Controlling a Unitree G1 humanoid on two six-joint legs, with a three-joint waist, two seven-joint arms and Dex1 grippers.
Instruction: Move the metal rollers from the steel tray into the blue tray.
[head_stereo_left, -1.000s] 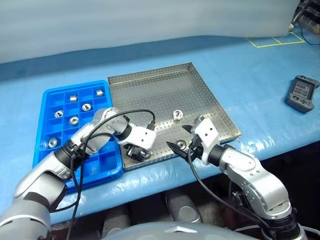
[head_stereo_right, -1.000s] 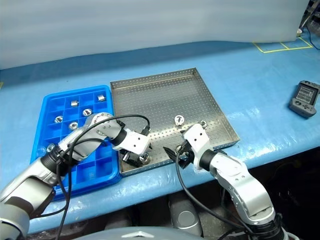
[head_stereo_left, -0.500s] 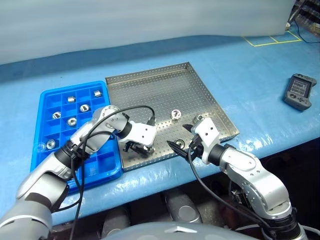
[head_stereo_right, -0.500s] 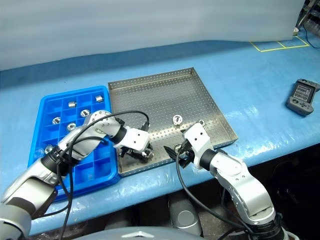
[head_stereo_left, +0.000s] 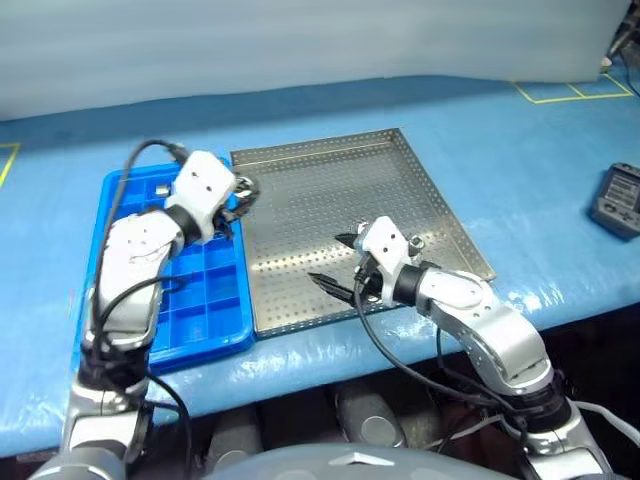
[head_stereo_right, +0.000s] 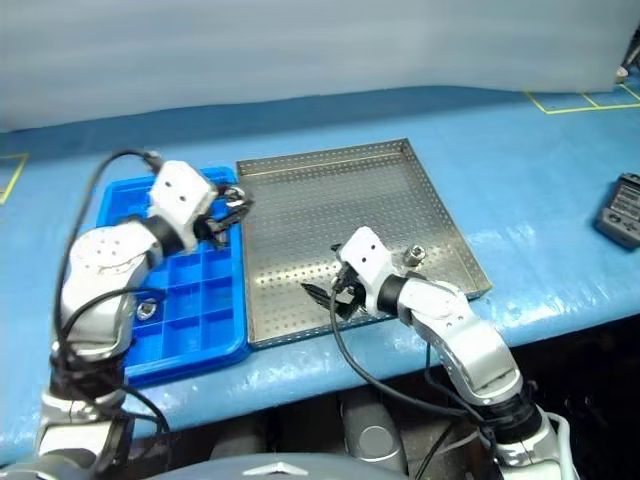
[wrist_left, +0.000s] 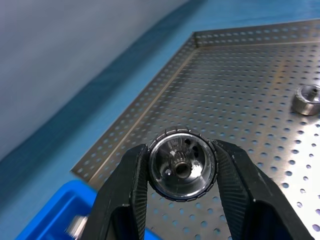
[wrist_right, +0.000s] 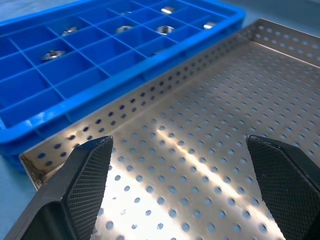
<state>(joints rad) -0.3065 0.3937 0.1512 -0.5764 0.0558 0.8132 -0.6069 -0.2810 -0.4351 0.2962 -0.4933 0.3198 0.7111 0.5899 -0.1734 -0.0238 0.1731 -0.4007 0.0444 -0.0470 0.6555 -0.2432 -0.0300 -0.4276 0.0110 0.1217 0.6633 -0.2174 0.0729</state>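
Blue table (head_stereo_left: 520, 150) carries both trays; no writing is legible. Left hand (wrist_left: 182, 172) clamps a roller (wrist_left: 182, 165) above the steel tray (head_stereo_left: 300, 190); right hand (wrist_right: 185, 185) gapes empty; rollers sit in blue tray (wrist_right: 75, 85) cells.

Rollers split between the steel tray and the blue tray

One shiny metal roller (wrist_left: 182, 164) sits pinched end-on, hole showing, over the seam between the trays. Another roller (head_stereo_right: 414, 255) stands upright near the right rim of the perforated steel tray (head_stereo_right: 300, 200). Several more rollers (wrist_right: 165, 30) lie in separate compartments of the gridded blue tray (wrist_right: 75, 82), which is just beside the steel tray's left edge.
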